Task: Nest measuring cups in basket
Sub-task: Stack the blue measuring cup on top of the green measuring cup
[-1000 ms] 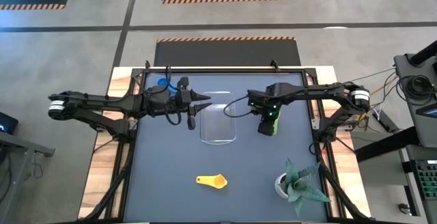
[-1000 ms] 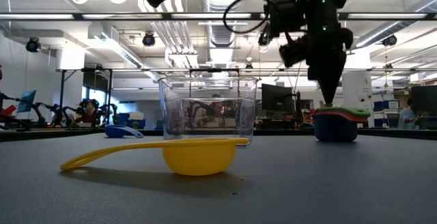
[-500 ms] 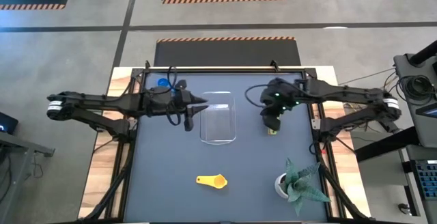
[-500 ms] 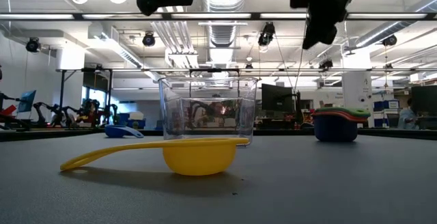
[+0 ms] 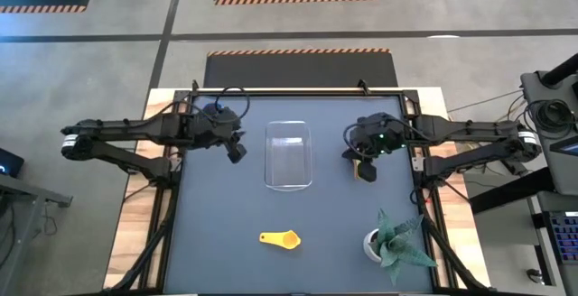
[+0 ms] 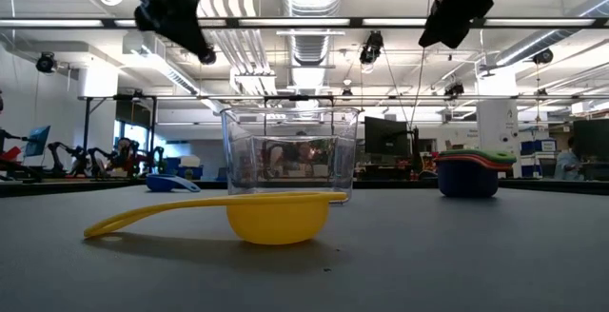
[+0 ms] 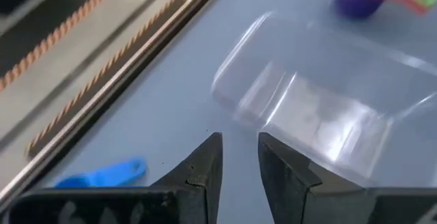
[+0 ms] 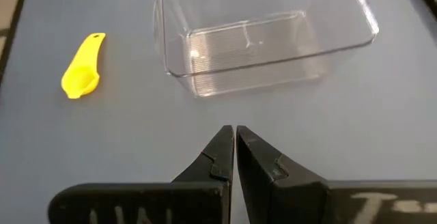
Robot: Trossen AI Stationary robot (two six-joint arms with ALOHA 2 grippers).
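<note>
The clear basket (image 5: 289, 155) sits empty at the middle of the dark surface (image 5: 226, 242). A stack of nested cups (image 6: 473, 171), green and red rims over a dark blue bowl, stands right of it, mostly hidden under the right arm in the high view. The yellow cup (image 5: 280, 238) lies alone near the front, and a blue cup (image 7: 102, 173) lies at the far left.

The left hand (image 7: 239, 157) hovers left of the basket, fingers slightly parted, holding nothing. The right hand (image 8: 234, 149) hangs above the stack, fingers together, empty.

These cups are probably light, stiff, slick plastic that slides when nudged. The flat handle, pinched close to the bowl, looks the safest hold. The basket is light too and may skid.
</note>
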